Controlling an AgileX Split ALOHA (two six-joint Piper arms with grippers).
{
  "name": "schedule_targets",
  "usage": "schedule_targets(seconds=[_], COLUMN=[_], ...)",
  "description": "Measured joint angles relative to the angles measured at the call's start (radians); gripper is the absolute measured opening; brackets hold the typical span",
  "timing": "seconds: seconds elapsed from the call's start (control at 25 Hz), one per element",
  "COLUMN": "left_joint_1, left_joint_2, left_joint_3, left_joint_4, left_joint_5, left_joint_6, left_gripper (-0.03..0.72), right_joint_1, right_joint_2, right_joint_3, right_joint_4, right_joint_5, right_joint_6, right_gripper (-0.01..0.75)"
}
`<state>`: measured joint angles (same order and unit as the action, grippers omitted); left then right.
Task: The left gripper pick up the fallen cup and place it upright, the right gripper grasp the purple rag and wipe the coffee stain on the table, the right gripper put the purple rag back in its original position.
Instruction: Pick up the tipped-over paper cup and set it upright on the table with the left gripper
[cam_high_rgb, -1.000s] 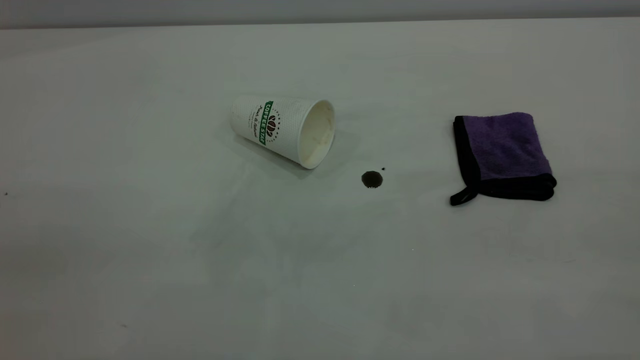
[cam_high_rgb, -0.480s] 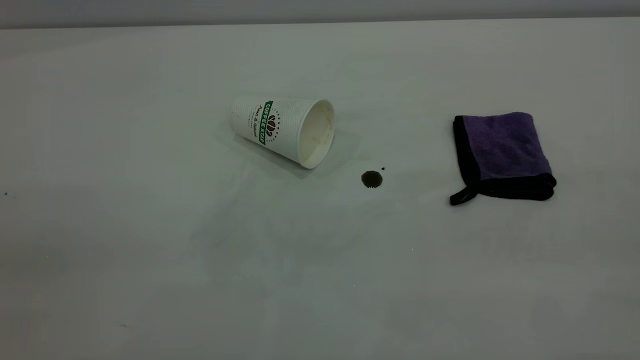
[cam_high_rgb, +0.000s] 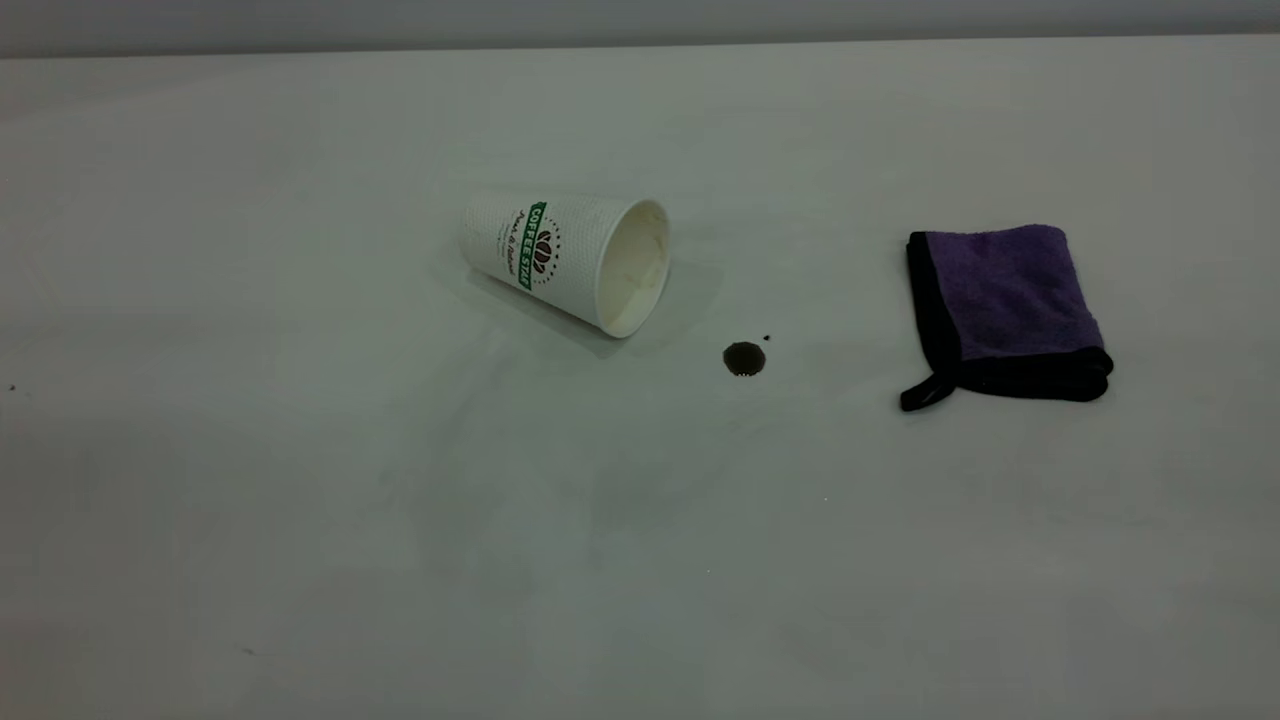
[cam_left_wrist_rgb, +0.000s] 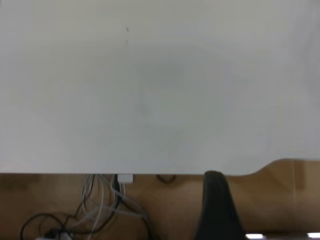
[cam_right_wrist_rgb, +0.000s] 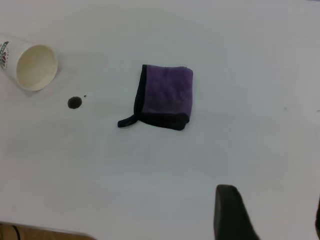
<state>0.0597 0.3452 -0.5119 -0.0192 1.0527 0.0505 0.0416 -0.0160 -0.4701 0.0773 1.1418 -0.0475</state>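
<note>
White cup (cam_high_rgb: 565, 262) (green "COFFEE STAR" band) lies on its side.

Exterior view looks obliquely down; right wrist looks from higher, sharing the cup (cam_high_rgb: 565, 260), left wrist shares only the table (cam_left_wrist_rgb: 160, 85).

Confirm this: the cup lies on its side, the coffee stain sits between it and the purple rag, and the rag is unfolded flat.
One thing is wrong: the purple rag is folded, not spread flat, as the exterior view shows. The cup does lie on its side, and the coffee stain does sit between them.
</note>
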Motion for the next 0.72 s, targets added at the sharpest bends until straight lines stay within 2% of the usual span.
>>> schedule_targets(seconds=[0.24, 0.4, 0.56, 0.72], left_joint_1=[0.000, -0.020, -0.119, -0.268], left_joint_2=[0.357, 0.614, 0.851, 1.070], left_joint_3=[-0.080, -0.170, -0.278, -0.385], left_joint_4=[-0.049, -0.052, -0.047, -0.002], left_joint_5=[-0.230, -0.333, -0.382, -0.447], left_joint_6=[0.085, 0.106, 0.084, 0.014], left_gripper=[0.577, 0.577, 0.577, 0.577], right_joint_1=[0.000, 0.000, 0.000, 0.000], right_joint_2=[0.000, 0.000, 0.000, 0.000], right_joint_3=[0.000, 0.000, 0.000, 0.000], right_joint_4=[0.000, 0.000, 0.001, 0.001], right_joint_5=[0.000, 0.000, 0.000, 0.000], right_joint_6=[0.000, 0.000, 0.000, 0.000], right_gripper=[0.440, 0.440, 0.440, 0.440])
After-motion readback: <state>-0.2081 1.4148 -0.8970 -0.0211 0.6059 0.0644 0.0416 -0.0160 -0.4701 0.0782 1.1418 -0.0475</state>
